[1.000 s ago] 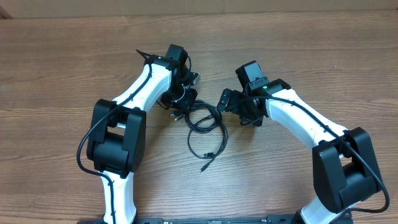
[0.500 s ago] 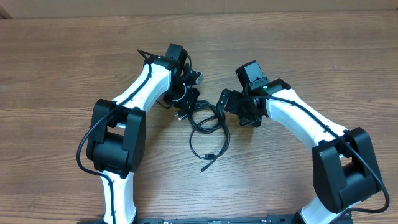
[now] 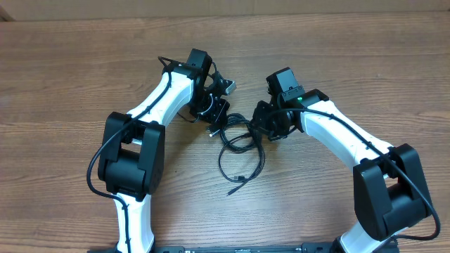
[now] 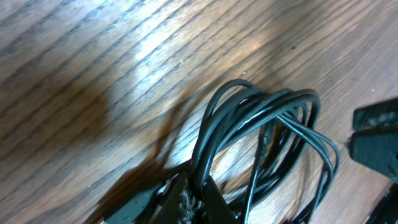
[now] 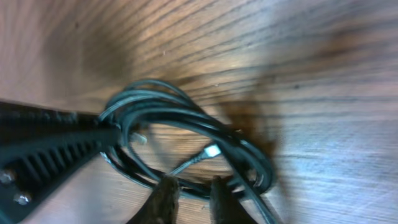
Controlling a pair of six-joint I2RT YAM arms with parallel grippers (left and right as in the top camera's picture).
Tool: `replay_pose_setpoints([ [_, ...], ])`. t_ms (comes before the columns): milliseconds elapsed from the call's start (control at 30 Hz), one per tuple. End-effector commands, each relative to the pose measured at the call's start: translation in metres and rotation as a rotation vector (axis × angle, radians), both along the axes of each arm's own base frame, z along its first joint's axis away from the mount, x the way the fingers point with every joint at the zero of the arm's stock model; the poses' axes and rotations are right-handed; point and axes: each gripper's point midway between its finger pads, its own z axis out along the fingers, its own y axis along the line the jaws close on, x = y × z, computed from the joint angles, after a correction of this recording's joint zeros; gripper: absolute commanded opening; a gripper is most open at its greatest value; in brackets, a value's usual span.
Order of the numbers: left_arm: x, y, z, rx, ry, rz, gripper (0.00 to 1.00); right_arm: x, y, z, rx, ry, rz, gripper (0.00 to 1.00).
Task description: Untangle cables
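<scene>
Separating the cables (image 3: 238, 138) calls for one firm anchor and one clean pick. My left gripper (image 3: 215, 115) is pressed together on the bundle, and the coils fan out just ahead of its tips. That pinch is the anchor and must not slip. My right gripper (image 3: 262, 128) has its fingers (image 5: 166, 198) drawn near each other with a slim gap; whether they pinch a strand I cannot tell. The loops lie just beyond those tips, a silvery plug end (image 5: 211, 150) inside them. I judge it best to take one strand only, then pull slowly away from the anchor.
</scene>
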Motion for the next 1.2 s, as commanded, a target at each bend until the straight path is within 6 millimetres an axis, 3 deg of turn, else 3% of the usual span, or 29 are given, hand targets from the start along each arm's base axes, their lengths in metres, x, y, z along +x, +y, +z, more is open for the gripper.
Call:
replay_pose_setpoints([
  [0,-0.005,-0.015,0.009,-0.089,0.010,-0.041,0.04,-0.003,0.006,0.002,0.049,0.068,-0.101,0.07],
  [133,-0.008,-0.021,0.013,-0.131,0.016,-0.057,0.04,-0.005,0.012,0.001,0.040,0.086,-0.162,0.26],
  [333,-0.008,-0.021,0.014,-0.137,0.018,-0.057,0.04,-0.003,0.011,-0.006,-0.074,0.036,-0.253,0.36],
  [533,-0.008,-0.021,0.014,-0.137,0.018,-0.057,0.04,-0.001,0.016,-0.005,-0.093,-0.002,-0.251,0.36],
  [667,-0.008,-0.021,0.014,-0.136,0.018,-0.057,0.05,-0.004,0.019,-0.006,-0.096,-0.003,-0.234,0.30],
  [767,-0.008,-0.018,0.011,-0.115,0.017,-0.055,0.11,-0.003,0.010,-0.007,-0.109,0.010,-0.246,0.24],
  [1033,-0.011,-0.011,0.003,-0.050,0.022,-0.044,0.22,-0.009,0.013,-0.006,-0.066,0.046,-0.190,0.24],
  [1167,-0.014,-0.008,-0.003,-0.014,0.039,-0.027,0.22,-0.010,0.016,-0.006,-0.066,0.045,-0.182,0.25],
])
